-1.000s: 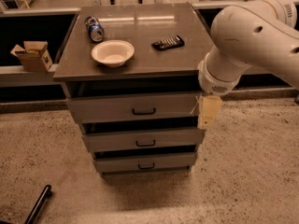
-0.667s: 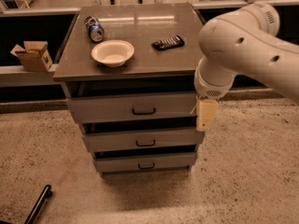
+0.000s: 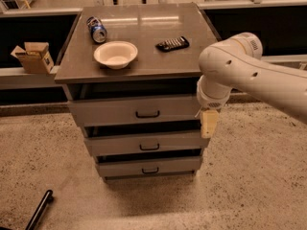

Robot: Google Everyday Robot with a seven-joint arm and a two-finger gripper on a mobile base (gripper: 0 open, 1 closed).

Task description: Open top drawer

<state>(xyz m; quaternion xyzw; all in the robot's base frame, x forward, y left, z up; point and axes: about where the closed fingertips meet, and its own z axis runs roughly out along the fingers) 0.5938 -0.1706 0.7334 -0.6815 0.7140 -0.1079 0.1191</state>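
The top drawer (image 3: pixel 115 111) is the widest grey front under the cabinet top, with a small black bar handle (image 3: pixel 147 114) at its middle. It sits in line with the cabinet, with a dark gap above it. My white arm (image 3: pixel 230 66) reaches in from the right, and its rounded end (image 3: pixel 211 97) covers the drawer's right end. My gripper's beige finger points down below it. My gripper shows only in part; the rest is hidden behind or past the arm.
On the cabinet top (image 3: pixel 144 61) are a white bowl (image 3: pixel 115 54), a can lying on its side (image 3: pixel 96 29) and a black remote (image 3: pixel 172 43). Two narrower drawers (image 3: pixel 120 145) sit below. A cardboard box (image 3: pixel 33 56) stands on the left ledge. A black bar (image 3: pixel 39 211) lies on the floor.
The arm has moved down and still overlaps the right end of the top drawer. The drawers and the things on top have not moved.
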